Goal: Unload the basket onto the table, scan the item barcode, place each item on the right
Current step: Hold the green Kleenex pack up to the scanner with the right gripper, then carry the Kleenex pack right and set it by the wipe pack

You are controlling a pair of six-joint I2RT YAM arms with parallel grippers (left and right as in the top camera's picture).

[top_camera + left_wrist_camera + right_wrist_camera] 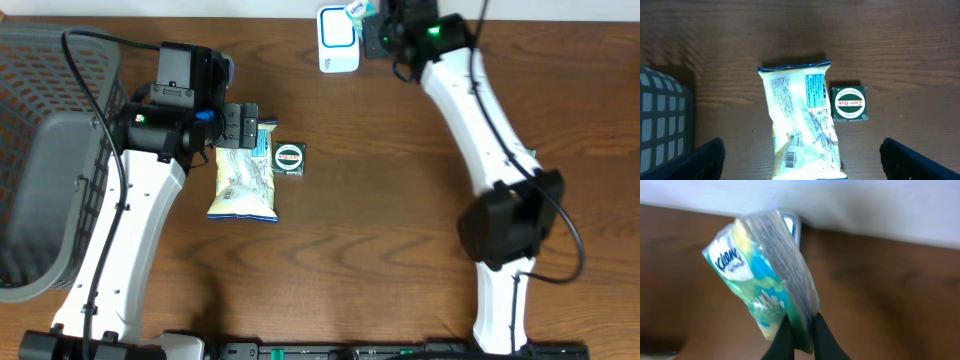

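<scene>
1. Clearly the right claw (799, 332) is clamped tight on the bottom edge of a tissue pack (765, 275). The pack rises up and away from the fingers, tilted to one side, with its printed face in view.
2. The scanner (338, 42) stands just beyond the tip of that claw. The pack is held by its bottom edge, and from overhead the two overlap, so whether they touch cannot be told.
3. By the look of it, the pick-up is done and the pack is being presented to the scanner. No barcode shows on the sides of the pack that can be seen, so it cannot be told whether the code faces the scanner window. Nothing shows whether a read has registered either.
4. The left claw (240, 125) is spread wide and holds nothing. It hovers above the table, with a snack bag (800, 125) lying flat directly under and ahead of it, between the lines of its two fingers.
5. A small box (850, 103) lies just beside the bag, inside the span of the open fingers. A basket (50, 150) sits off to the claw's other side.
6. What seems left is to confirm the pack's scan and set it down. The bag and box, both on the table, probably come after; the bag's barcode faces up at the end away from the claw.
</scene>
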